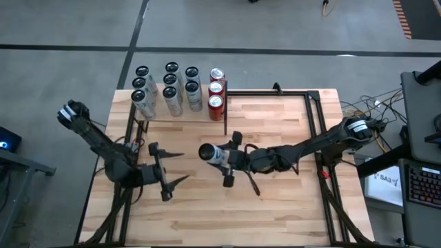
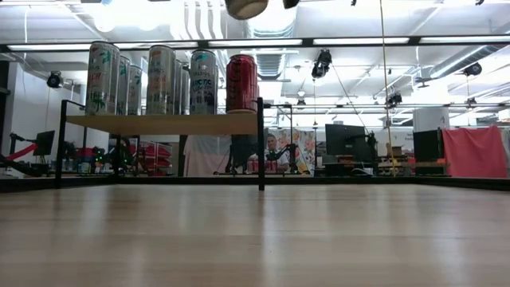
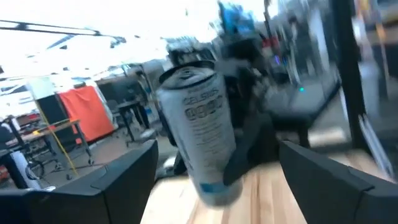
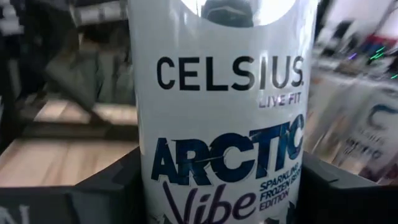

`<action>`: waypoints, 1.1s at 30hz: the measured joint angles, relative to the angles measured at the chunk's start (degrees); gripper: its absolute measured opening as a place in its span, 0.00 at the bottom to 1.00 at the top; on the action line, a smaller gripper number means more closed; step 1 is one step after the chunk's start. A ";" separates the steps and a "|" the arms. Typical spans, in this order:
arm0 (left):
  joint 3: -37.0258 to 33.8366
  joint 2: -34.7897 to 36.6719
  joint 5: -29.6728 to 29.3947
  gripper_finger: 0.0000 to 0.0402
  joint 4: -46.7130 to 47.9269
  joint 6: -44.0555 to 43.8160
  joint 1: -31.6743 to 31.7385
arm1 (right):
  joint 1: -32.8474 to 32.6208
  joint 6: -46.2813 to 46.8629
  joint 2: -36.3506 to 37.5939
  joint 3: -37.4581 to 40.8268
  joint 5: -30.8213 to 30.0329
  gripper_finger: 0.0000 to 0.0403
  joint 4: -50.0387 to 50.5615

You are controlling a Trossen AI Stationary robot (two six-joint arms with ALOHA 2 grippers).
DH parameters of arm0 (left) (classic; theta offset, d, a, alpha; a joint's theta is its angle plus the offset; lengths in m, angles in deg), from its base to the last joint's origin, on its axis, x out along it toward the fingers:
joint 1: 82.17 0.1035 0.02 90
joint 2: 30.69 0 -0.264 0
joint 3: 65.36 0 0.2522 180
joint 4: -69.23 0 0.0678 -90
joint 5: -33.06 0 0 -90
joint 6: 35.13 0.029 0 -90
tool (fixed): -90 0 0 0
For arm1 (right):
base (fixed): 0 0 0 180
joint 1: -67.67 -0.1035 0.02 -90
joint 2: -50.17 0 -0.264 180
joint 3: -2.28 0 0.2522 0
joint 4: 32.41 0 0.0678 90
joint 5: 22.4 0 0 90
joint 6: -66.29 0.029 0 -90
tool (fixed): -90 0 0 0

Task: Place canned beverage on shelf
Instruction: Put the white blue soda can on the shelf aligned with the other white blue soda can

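One white Celsius can (image 4: 221, 118), blue lettering, pinched by right gripper (image 1: 227, 165); left gripper (image 1: 180, 167) jaws spread, empty.

L pincer (image 1: 167, 176) spread wide, empty; R pincer (image 1: 222, 157) clamped mid-table, raised.

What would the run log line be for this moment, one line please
right gripper: shut on white can, mid-table | left gripper: open, empty, facing can | shelf: white and red cans standing | held can: not yet shelved
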 joint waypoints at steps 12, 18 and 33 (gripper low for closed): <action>-5.19 -6.89 10.23 0.79 -22.90 -2.67 8.93 | -0.07 -6.82 -8.14 -1.25 -8.49 0.58 -14.58; -3.34 -10.40 10.23 0.79 -24.21 -3.43 11.29 | -0.07 -6.55 -8.22 -1.41 -9.11 0.58 -13.85; 1.87 -19.94 10.13 0.76 -30.47 -2.12 14.98 | -0.11 -6.01 -8.24 -1.43 -9.73 0.58 -13.19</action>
